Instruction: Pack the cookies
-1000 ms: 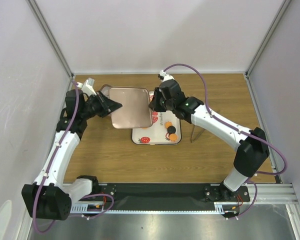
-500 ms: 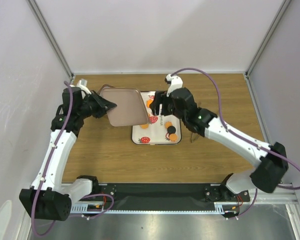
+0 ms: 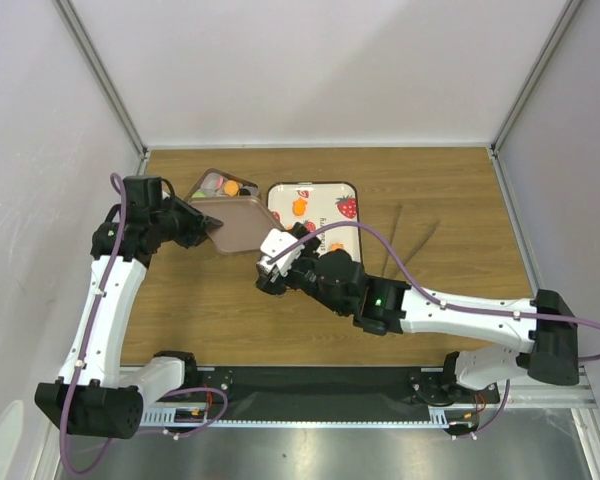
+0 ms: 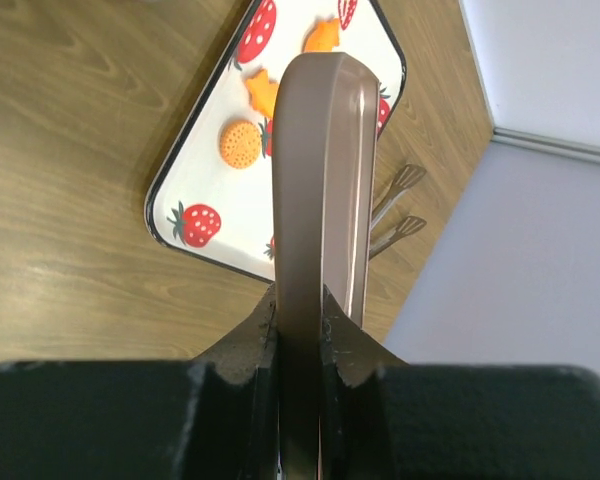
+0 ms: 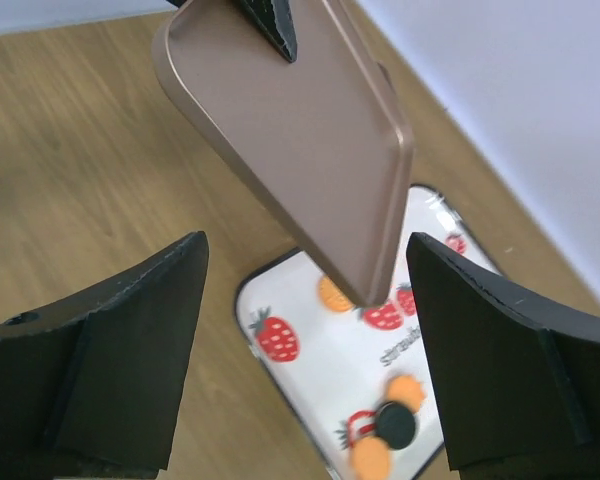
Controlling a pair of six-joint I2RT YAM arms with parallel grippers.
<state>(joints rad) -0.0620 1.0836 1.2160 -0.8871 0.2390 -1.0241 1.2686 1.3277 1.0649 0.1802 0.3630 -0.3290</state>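
While in left tool (image 4: 300,312), lid (image 4: 320,150) edgewise.

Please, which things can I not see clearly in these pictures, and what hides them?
Top view: the brown lid covers most of the box, so the cookies inside cannot be counted.
Top view: the right arm hides the near end of the strawberry tray.
Left wrist view: the brown lid, edge-on, hides the middle of the strawberry tray.
Right wrist view: cookies on the strawberry tray are blurred, one cut off by the bottom edge.
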